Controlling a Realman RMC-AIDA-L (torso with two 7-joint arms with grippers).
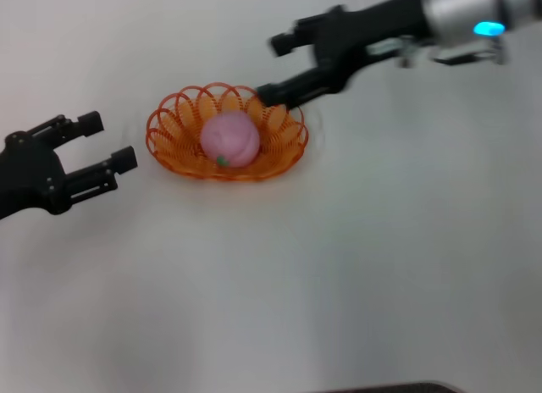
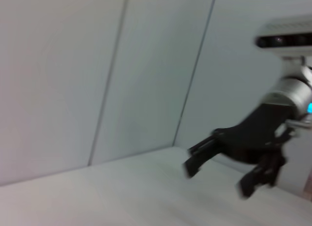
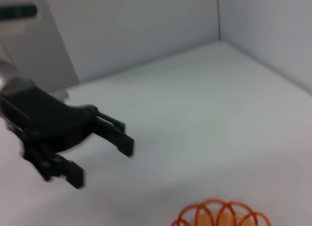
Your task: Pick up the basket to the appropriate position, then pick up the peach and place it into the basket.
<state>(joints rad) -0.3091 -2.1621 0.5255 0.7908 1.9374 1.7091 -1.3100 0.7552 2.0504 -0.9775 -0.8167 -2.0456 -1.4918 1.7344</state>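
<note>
The orange wire basket [image 1: 172, 132] stands on the white table in the middle of the head view. The pink peach [image 1: 229, 138] lies inside it, its green leaf mark facing the front. My right gripper [image 1: 275, 69] is open and empty, just above and behind the basket's right rim. It also shows in the left wrist view [image 2: 217, 179]. My left gripper [image 1: 107, 142] is open and empty, to the left of the basket and apart from it. It also shows in the right wrist view [image 3: 102, 163], where the basket's rim [image 3: 219, 215] shows at the edge.
The white table [image 1: 339, 266] spreads all around the basket. White walls with a corner seam [image 3: 218, 16] stand behind the table. A dark edge [image 1: 389, 387] shows at the front of the head view.
</note>
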